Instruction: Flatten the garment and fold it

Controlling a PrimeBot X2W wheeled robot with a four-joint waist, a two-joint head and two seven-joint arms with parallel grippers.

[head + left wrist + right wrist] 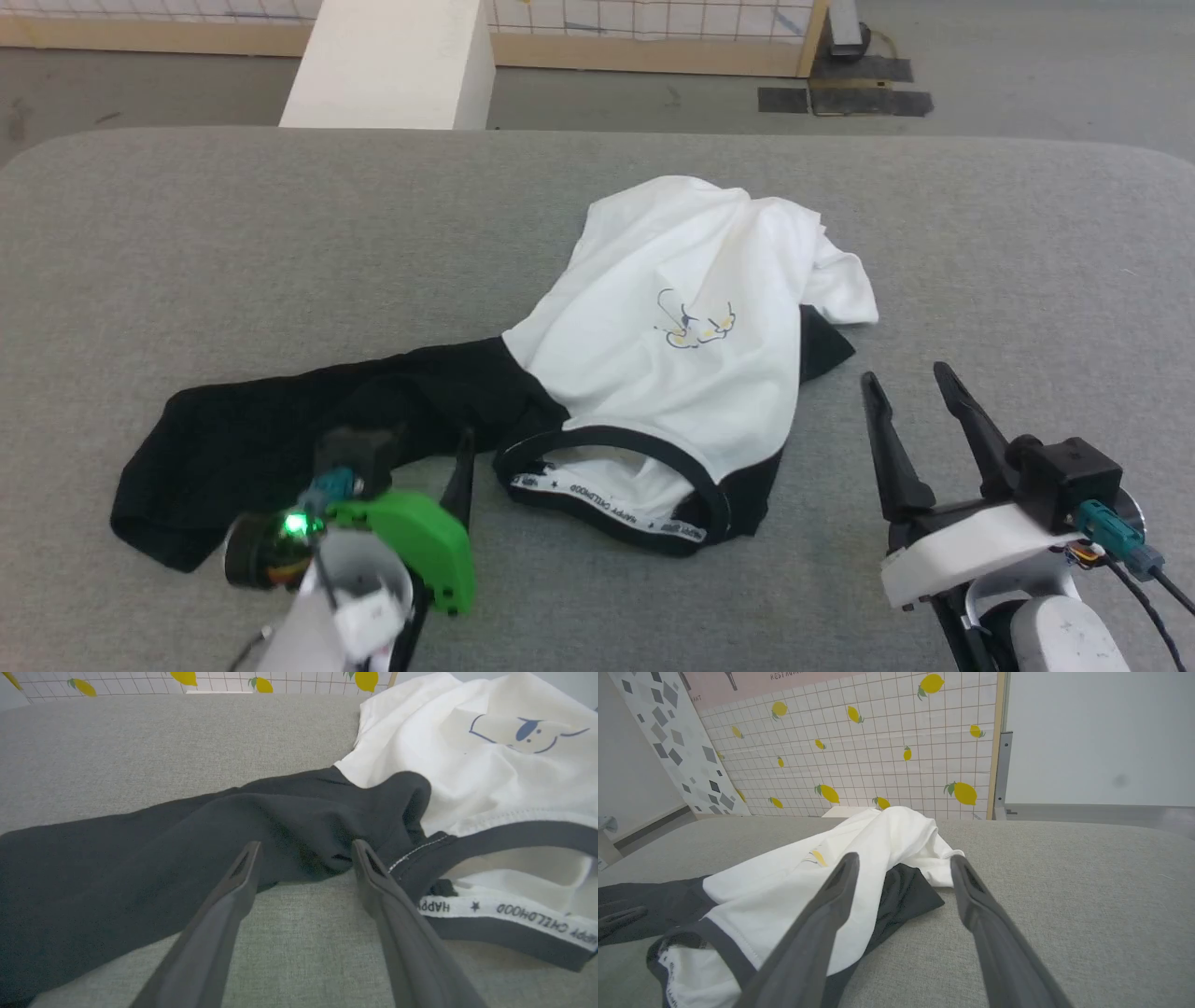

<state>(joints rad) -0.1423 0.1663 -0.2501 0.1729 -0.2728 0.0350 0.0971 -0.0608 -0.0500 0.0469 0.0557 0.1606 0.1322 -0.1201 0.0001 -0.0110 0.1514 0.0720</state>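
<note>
Left gripper is hanging jaws spread, sleeve lying at their tips. Right gripper is gaping too, shirt just left of it.

- The head camera looks down from high up at the grey bench, with the shirt mid-frame.
- The left wrist camera sits low and very near the shirt's black sleeve, at centre frame.
- The right wrist camera sits low, facing the lemon wall at the top.
- All three see the shirt.
</note>
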